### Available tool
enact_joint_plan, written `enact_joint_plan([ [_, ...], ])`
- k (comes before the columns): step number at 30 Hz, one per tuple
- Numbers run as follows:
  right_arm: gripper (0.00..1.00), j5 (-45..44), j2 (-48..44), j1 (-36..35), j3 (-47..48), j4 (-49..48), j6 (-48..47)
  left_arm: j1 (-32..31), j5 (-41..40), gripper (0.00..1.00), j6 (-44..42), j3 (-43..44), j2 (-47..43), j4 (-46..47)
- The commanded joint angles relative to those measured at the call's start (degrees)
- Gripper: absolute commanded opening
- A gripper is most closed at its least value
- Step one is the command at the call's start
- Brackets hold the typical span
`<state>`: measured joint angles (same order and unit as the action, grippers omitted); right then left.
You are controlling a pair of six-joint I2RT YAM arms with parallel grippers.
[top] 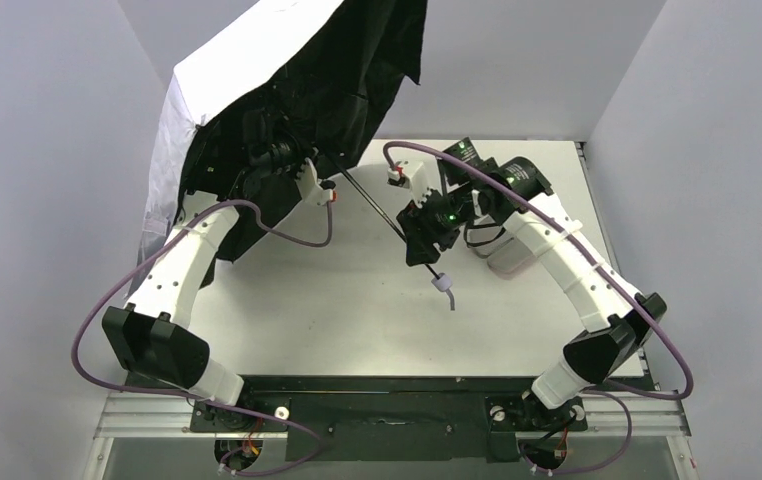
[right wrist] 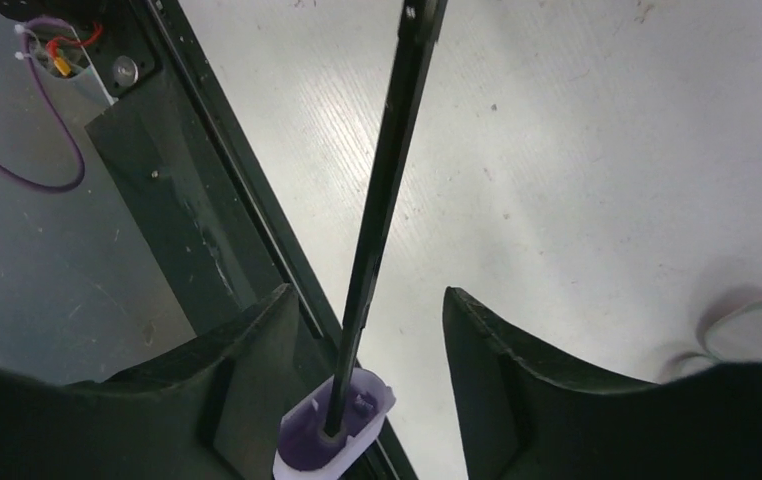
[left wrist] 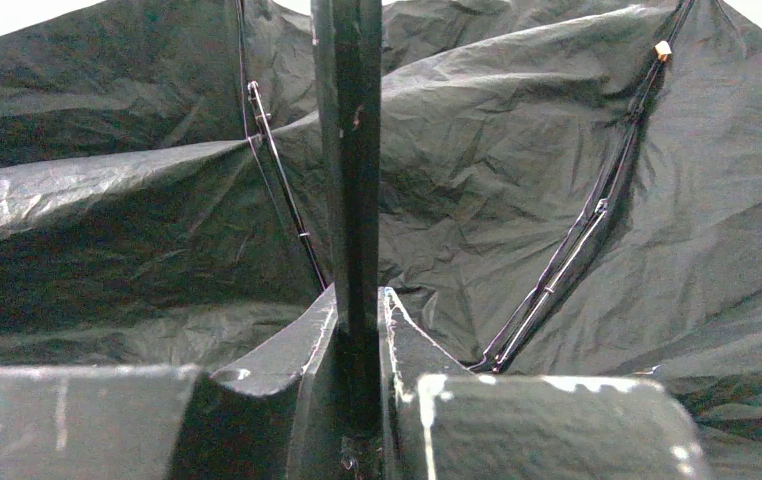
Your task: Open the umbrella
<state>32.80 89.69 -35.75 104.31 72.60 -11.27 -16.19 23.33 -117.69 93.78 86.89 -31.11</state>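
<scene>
The umbrella (top: 257, 70) hangs part-spread at upper left of the overhead view, its shaft (top: 377, 210) slanting toward centre. The left gripper (left wrist: 357, 300) is clamped on the shaft. The right gripper (right wrist: 367, 295) stands open astride the shaft above the handle (right wrist: 335, 440), apparently without contact.

far-left: canopy (top: 342, 75) blocks | centre: shaft (top: 372, 205) crosses | near table (top: 357, 320): free

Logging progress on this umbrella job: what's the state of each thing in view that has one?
Pale lavender umbrella canopy with black underside: spread out, fabric wrinkled.
Thin black telescopic shaft: extended.
Left gripper: shut on the shaft.
Right gripper: open, astride the shaft near the small lavender handle.
</scene>
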Motion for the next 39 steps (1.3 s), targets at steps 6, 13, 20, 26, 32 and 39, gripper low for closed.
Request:
enact_joint_plan([
  [6, 0.35, 1.11, 1.72, -0.31, -11.78, -0.67, -4.87, 0.88, -3.62, 0.0, -1.57, 3.29, -1.47, 8.46],
  [13, 0.07, 3.73, 1.36, 0.79, -15.39, 1.88, -7.45, 4.46, -6.43, 0.0, -3.87, 0.98, -1.0, 15.86],
  [20, 0.0, 2.1, 0.39, 0.86, -16.15, 4.61, -10.78, 9.14, -13.89, 0.0, -7.67, -3.23, 1.54, 33.88],
  [26, 0.0, -0.11, -0.73, 0.45, -17.03, 7.14, -13.3, 13.3, -17.2, 0.05, -6.98, -2.26, 4.1, 41.59],
  [32, 0.0, -1.99, -2.0, 0.44, -18.27, 9.52, -15.49, 18.39, -17.94, 0.08, -5.81, -0.2, 5.14, 42.62],
  [39, 0.0, -3.49, -4.26, 0.45, -21.04, 10.15, -16.44, 22.22, -20.75, 0.11, -4.89, 2.15, 7.58, 45.43],
])
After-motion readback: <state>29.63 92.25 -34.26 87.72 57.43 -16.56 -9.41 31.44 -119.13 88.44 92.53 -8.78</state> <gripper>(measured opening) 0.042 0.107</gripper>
